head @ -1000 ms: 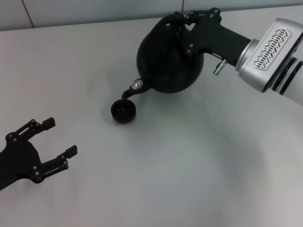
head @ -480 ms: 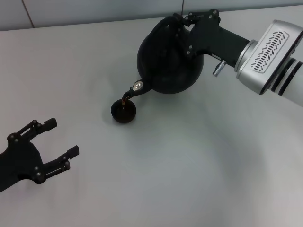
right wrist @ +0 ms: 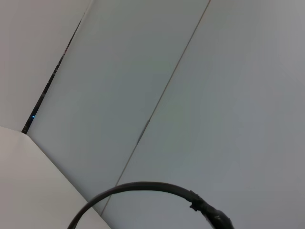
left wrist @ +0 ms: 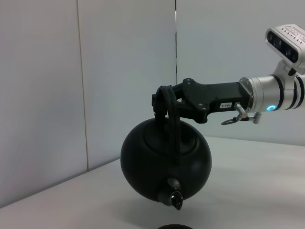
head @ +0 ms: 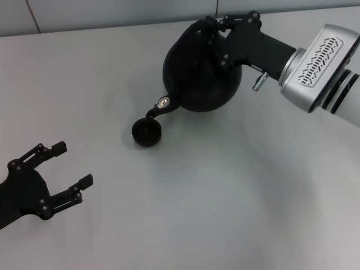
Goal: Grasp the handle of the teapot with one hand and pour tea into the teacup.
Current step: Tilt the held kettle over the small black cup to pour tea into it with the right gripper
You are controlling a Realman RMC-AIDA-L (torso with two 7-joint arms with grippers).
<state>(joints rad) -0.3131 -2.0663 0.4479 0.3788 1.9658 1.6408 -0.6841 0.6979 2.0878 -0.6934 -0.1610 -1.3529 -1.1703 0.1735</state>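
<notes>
The round black teapot [head: 199,76] hangs in the air at the back of the table, tilted with its spout [head: 159,106] down and to the left. My right gripper [head: 210,29] is shut on the handle [head: 198,25] at the pot's top. The small black teacup [head: 147,133] stands on the table just below the spout tip. No tea shows between spout and cup, and the cup's inside looks dark. The left wrist view shows the teapot [left wrist: 166,161], its handle [left wrist: 167,102] and the cup's rim [left wrist: 175,226] at the bottom edge. My left gripper [head: 63,166] rests open at the front left.
The white table [head: 225,197] ends at a pale wall [head: 112,11] close behind the pot. In the right wrist view only wall panels, a corner of the table and a thin black arc [right wrist: 143,187] show.
Half a second ago a thin brown stream ran from the spout into the cup; now the stream is gone. Pot and both grippers have hardly moved.
</notes>
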